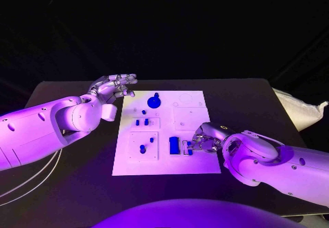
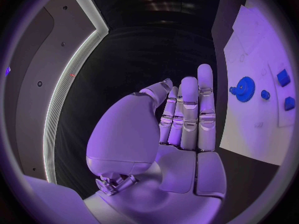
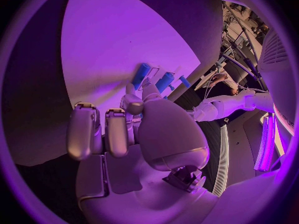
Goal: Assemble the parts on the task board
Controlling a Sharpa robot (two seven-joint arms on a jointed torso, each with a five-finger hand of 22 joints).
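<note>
I count one white task board point(image 1: 167, 164) on my table point(image 1: 68, 190), one blue gear point(image 1: 154, 101), one large blue block point(image 1: 174, 145), and several small blue pieces.

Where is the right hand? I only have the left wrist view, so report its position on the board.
Observer: The right hand is over the near right part of the task board, fingertips at a small blue part.
Operator: Tell me what lies beside that part.
Observer: A larger blue block, just to its left in the head view.
Operator: Confirm the grasp.
Observer: Cannot tell. The right wrist view shows fingertips close against blue parts, but no clear pinch.
</note>
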